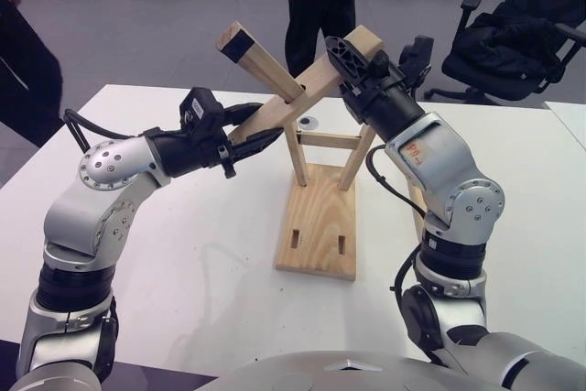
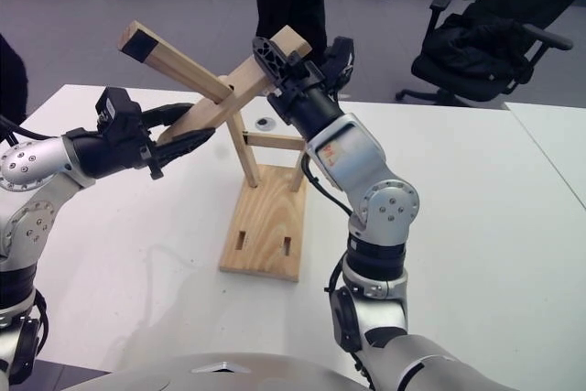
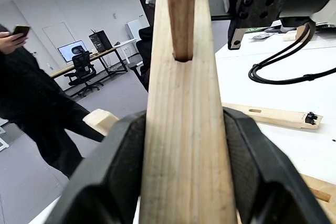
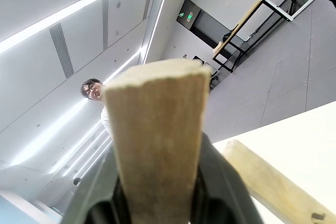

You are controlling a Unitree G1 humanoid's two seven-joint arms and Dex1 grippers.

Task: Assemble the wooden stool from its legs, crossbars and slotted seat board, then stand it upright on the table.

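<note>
Supporting desk (image 1: 183,254): white top; carries the seat board and one loose wooden piece (image 3: 268,115) near the right arm.
Seat board (image 1: 316,226): lies flat on the desk, slotted face up.
Raised leg (image 1: 277,113): slants in the air above the board. A crossbar is plugged into it.
Standing legs (image 1: 295,153): two are plugged into the board's far end, with a crossbar (image 1: 328,140) between them.
Empty slots (image 1: 295,238): two at the near end, nothing seated in them.
Left pincer (image 1: 267,125): clamped on the lower end of the raised leg.
Right pincer (image 1: 348,54): clamped on what looks like the same leg, near its upper end.
Progress (judgement): roughly half. One leg pair is seated. The second pair has yet to go into the near slots. The stool then needs turning onto its feet.
Head views: show the board, slots and overall layout.
Left wrist view: shows a thin bar (image 3: 181,9) seated in the raised leg's mortise (image 3: 182,56), with the fingers (image 3: 113,171) pressing both sides.
Right wrist view: shows the leg end (image 4: 157,124) gripped between the jaws.
</note>
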